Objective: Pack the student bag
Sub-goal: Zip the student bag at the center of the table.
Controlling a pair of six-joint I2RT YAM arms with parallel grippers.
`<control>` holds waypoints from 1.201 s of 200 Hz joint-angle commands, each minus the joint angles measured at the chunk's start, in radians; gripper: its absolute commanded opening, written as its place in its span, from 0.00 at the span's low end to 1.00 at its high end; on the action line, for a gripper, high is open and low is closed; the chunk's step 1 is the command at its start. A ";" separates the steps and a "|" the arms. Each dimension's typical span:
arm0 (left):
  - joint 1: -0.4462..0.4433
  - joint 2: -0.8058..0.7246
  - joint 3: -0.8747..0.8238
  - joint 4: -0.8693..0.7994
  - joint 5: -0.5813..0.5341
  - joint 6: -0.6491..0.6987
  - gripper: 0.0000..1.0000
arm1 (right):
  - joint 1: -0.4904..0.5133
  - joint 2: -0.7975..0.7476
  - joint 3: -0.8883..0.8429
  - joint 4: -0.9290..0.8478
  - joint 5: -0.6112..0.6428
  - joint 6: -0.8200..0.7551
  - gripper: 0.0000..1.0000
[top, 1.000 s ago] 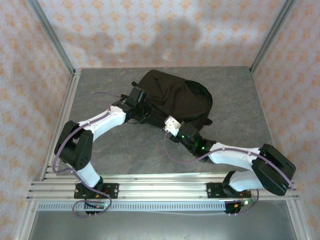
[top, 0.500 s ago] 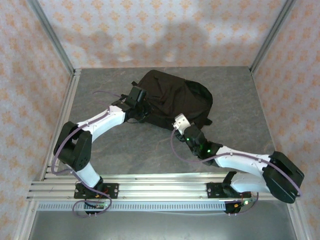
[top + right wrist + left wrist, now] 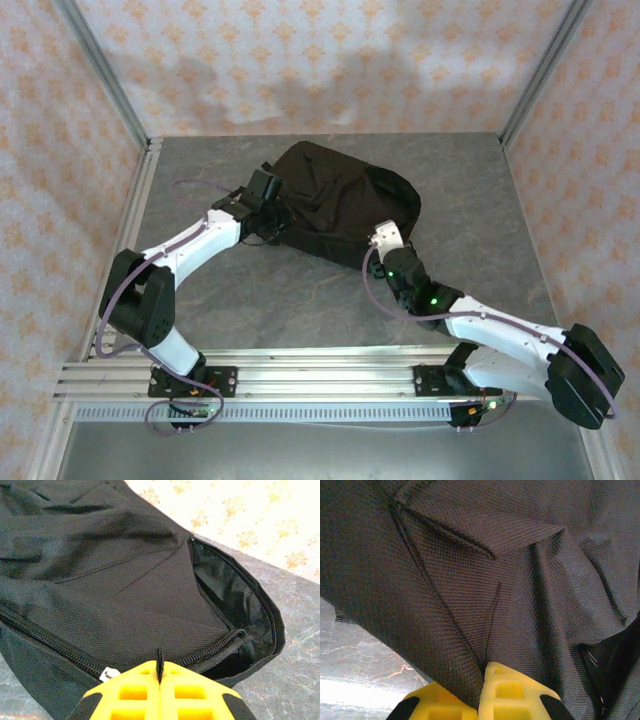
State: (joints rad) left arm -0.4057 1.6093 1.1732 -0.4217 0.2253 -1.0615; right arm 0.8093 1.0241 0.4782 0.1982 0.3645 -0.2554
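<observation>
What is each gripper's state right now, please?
Left gripper: closed, pinching student bag fabric.
Right gripper: closed on the bag's thin black tab.

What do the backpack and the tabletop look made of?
The backpack looks like black woven synthetic fabric, matte: visible weave, soft folds. The tabletop is grey with pale veins, slightly shiny: stone or stone-print sheet, cannot tell which.
</observation>
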 commanded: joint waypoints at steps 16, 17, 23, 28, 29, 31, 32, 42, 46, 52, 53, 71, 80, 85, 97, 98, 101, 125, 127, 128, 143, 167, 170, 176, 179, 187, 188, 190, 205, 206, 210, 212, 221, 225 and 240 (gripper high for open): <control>0.058 0.037 0.142 -0.164 -0.182 0.121 0.00 | -0.016 -0.031 0.104 -0.207 -0.200 0.089 0.00; 0.058 0.039 0.147 -0.170 -0.184 0.123 0.00 | -0.016 -0.030 0.107 -0.212 -0.207 0.094 0.00; 0.057 0.055 0.178 -0.182 -0.188 0.141 0.00 | -0.016 -0.026 0.127 -0.241 -0.246 0.138 0.00; 0.057 0.067 0.204 -0.190 -0.186 0.154 0.00 | -0.016 -0.015 0.147 -0.268 -0.280 0.174 0.00; 0.057 0.071 0.209 -0.192 -0.186 0.157 0.00 | -0.016 -0.013 0.150 -0.273 -0.289 0.181 0.00; 0.057 0.075 0.220 -0.194 -0.182 0.164 0.00 | -0.016 -0.008 0.159 -0.282 -0.304 0.192 0.00; 0.057 0.079 0.223 -0.195 -0.180 0.168 0.00 | -0.016 -0.004 0.162 -0.286 -0.308 0.196 0.00; 0.060 0.127 0.297 -0.217 -0.149 0.206 0.00 | -0.014 0.028 0.202 -0.328 -0.382 0.236 0.00; 0.062 0.148 0.330 -0.228 -0.131 0.224 0.00 | -0.011 0.042 0.220 -0.343 -0.402 0.251 0.00; 0.063 0.175 0.382 -0.254 -0.112 0.247 0.00 | -0.007 0.063 0.240 -0.353 -0.422 0.271 0.00; 0.063 0.181 0.390 -0.259 -0.110 0.249 0.00 | -0.006 0.066 0.243 -0.353 -0.425 0.275 0.00; 0.066 0.224 0.479 -0.315 -0.087 0.269 0.00 | 0.003 0.115 0.274 -0.333 -0.462 0.345 0.00; 0.067 0.214 0.480 -0.313 -0.081 0.269 0.01 | 0.007 0.132 0.282 -0.305 -0.468 0.387 0.00; 0.067 0.202 0.472 -0.312 -0.083 0.267 0.05 | 0.007 0.142 0.285 -0.290 -0.473 0.414 0.00; 0.068 0.172 0.442 -0.304 -0.072 0.258 0.18 | 0.008 0.172 0.297 -0.258 -0.487 0.480 0.00; 0.068 0.169 0.439 -0.304 -0.070 0.256 0.19 | 0.008 0.177 0.298 -0.255 -0.487 0.486 0.00; 0.069 0.160 0.431 -0.304 -0.064 0.252 0.22 | 0.009 0.187 0.302 -0.248 -0.489 0.502 0.00; 0.064 0.080 0.327 -0.289 0.003 0.200 0.42 | 0.017 0.244 0.340 -0.246 -0.481 0.614 0.00; 0.063 0.072 0.315 -0.285 0.010 0.193 0.43 | 0.018 0.248 0.345 -0.250 -0.479 0.621 0.00; 0.063 0.067 0.315 -0.282 0.014 0.189 0.44 | 0.019 0.249 0.347 -0.252 -0.478 0.625 0.00; 0.042 0.004 0.226 -0.259 0.040 0.148 0.50 | 0.031 0.267 0.382 -0.307 -0.447 0.652 0.00; -0.042 -0.076 0.137 -0.224 0.040 0.093 0.56 | 0.047 0.268 0.435 -0.447 -0.347 0.657 0.00; -0.054 -0.081 0.131 -0.221 0.040 0.085 0.56 | 0.047 0.268 0.440 -0.461 -0.337 0.659 0.00; -0.076 -0.090 0.122 -0.218 0.042 0.069 0.56 | 0.048 0.266 0.450 -0.488 -0.316 0.663 0.00; -0.086 -0.094 0.117 -0.219 0.040 0.064 0.56 | 0.047 0.263 0.451 -0.499 -0.305 0.669 0.00; -0.109 -0.104 0.101 -0.220 0.029 0.039 0.56 | 0.048 0.256 0.454 -0.522 -0.278 0.688 0.00; -0.112 -0.105 0.097 -0.219 0.028 0.035 0.56 | 0.048 0.255 0.454 -0.524 -0.274 0.691 0.00; -0.117 -0.108 0.090 -0.216 0.026 0.027 0.56 | 0.048 0.253 0.456 -0.529 -0.268 0.695 0.00; -0.154 -0.131 0.034 -0.178 0.015 -0.026 0.56 | 0.048 0.246 0.467 -0.573 -0.234 0.731 0.00; -0.156 -0.132 0.030 -0.175 0.015 -0.030 0.56 | 0.048 0.246 0.468 -0.576 -0.232 0.733 0.00; -0.164 -0.137 0.017 -0.162 0.010 -0.045 0.55 | 0.047 0.246 0.473 -0.588 -0.224 0.743 0.00; -0.169 -0.139 0.009 -0.155 0.008 -0.051 0.55 | 0.047 0.246 0.476 -0.595 -0.219 0.749 0.00; -0.184 -0.143 -0.019 -0.127 -0.001 -0.073 0.54 | 0.048 0.249 0.485 -0.620 -0.209 0.765 0.00; -0.189 -0.140 -0.027 -0.120 -0.006 -0.081 0.54 | 0.048 0.249 0.488 -0.628 -0.205 0.769 0.00; -0.198 -0.123 -0.038 -0.094 -0.009 -0.092 0.53 | 0.047 0.250 0.490 -0.642 -0.203 0.777 0.00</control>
State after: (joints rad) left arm -0.5903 1.4837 1.1610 -0.5888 0.2531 -1.0775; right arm 0.8505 1.2980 0.9318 -0.3534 0.0906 0.4652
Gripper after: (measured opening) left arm 0.541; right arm 0.043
